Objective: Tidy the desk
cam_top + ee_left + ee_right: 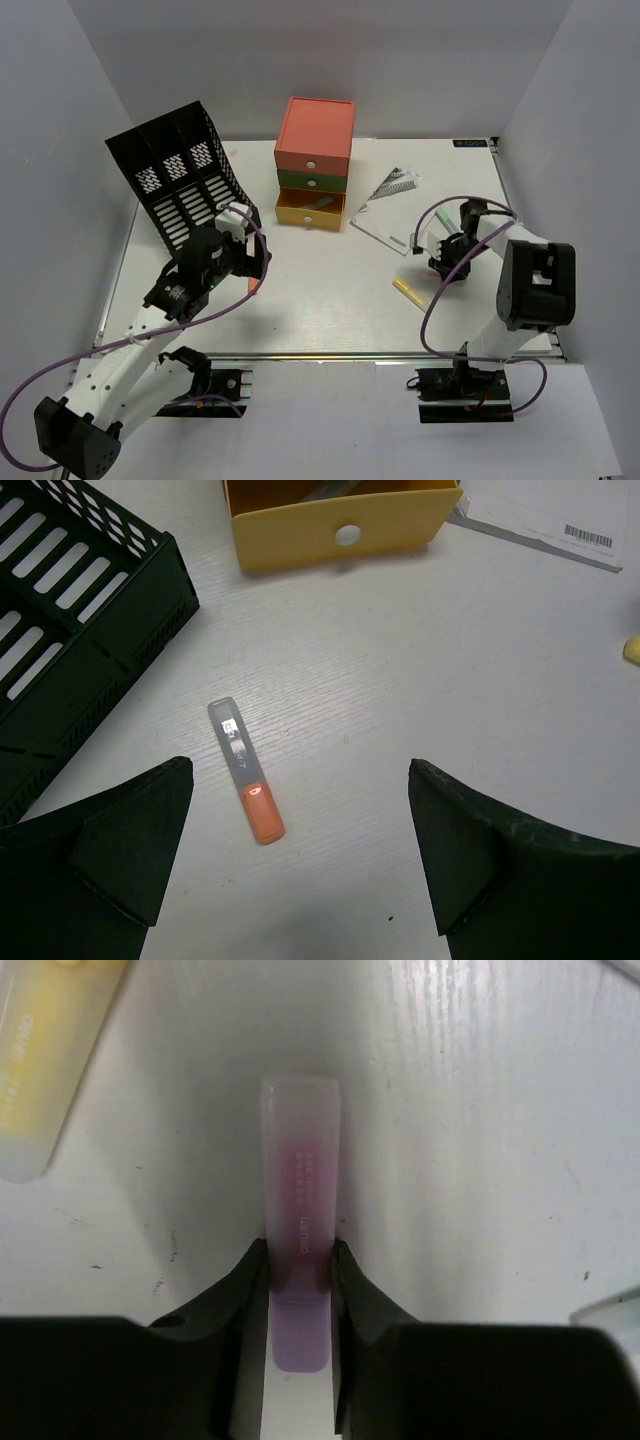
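We find the desk [330,310] filling the work area, with its metal rail along the 6 o'clock edge. A black file rack [180,180] sits at 10 o'clock, leaning back. The 3-drawer unit [315,160] stands at 12 o'clock with its yellow bottom drawer [340,525] pulled open. A spiral notebook [385,205] lies at 1 o'clock.

The left gripper [298,770] hangs with its jaws spread wide and holds nothing. Beneath it an orange-capped marker [246,770] lies free on the desk, off-centre toward the 9 o'clock finger.

The right gripper [300,1250], at 3 o'clock, is down at the surface. Its fingers press both sides of a pink highlighter [300,1160] lying flat. A yellow highlighter [40,1070] lies near it at 8 o'clock, apart.

We judge the step in hand to be the pickup of the pink highlighter. The next move calls for a straight lift clear of the yellow one, then probably a carry toward the open drawer. The left gripper would need to centre over the marker before descending.
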`<state>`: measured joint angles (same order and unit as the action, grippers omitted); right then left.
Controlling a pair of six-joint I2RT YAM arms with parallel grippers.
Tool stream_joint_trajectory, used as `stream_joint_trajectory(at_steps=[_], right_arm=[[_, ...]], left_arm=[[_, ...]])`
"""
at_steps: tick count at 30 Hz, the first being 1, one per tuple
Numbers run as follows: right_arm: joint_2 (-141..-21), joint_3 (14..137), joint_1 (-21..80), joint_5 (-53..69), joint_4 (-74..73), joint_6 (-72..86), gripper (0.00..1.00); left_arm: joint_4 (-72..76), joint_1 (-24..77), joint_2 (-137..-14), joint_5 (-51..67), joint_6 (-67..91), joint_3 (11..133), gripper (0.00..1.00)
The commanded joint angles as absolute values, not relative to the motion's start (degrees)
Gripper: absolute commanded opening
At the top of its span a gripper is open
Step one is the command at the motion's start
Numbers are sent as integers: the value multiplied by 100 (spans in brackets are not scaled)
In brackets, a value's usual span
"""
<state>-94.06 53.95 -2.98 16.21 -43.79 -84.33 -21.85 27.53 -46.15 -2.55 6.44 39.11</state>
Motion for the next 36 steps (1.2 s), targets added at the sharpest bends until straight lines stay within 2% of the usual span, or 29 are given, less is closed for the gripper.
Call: stream_joint_trajectory(at_steps=[1, 2, 4, 6, 8, 13, 17, 21, 26, 30, 33, 35, 36], right_arm=[[-10062, 5589, -246, 1406, -4683, -8499, 19], [-10081, 5686, -237, 1450, -4841, -8290, 8], [-9959, 5993, -89, 1607, -4983, -8069, 0], [-9792, 6404, -18, 2151, -5194, -7720, 0], [-9563, 6766, 542, 2695, -5273, -7088, 0], [-9177, 7505, 1624, 2892, -4493, -5908, 0], [-9350, 7944, 2819, 2181, -3420, -5222, 0], [-10359, 9156, 3435, 1478, -3060, -4652, 0], [-11073, 10018, 3832, 388, -2157, -4368, 0], [-11679, 10388, 3955, 176, -1960, -4500, 0], [-11918, 10503, 3981, 36, -1934, -4667, 17], [-12005, 10468, 3981, -139, -1803, -4719, 24], [-12023, 10459, 3964, -202, -1776, -4737, 33]], left_arm=[[-2109, 2733, -4517, -299, 598, 3876, 98], [-2109, 2733, -4526, -299, 598, 3876, 98], [-2092, 2733, -4553, -281, 589, 3858, 98], [-2083, 2733, -4623, -237, 598, 3867, 98], [-2083, 2733, -4719, -185, 580, 3867, 98], [-2092, 2733, -4913, -193, 580, 3893, 98], [-2109, 2733, -5045, -299, 580, 3885, 98], [-2118, 2733, -5229, -448, 580, 3885, 98], [-2136, 2733, -5388, -501, 580, 3902, 98], [-2127, 2733, -5440, -519, 580, 3894, 98], [-2127, 2733, -5441, -545, 571, 3894, 98], [-2127, 2733, -5458, -545, 580, 3894, 98], [-2110, 2733, -5458, -545, 580, 3894, 98]])
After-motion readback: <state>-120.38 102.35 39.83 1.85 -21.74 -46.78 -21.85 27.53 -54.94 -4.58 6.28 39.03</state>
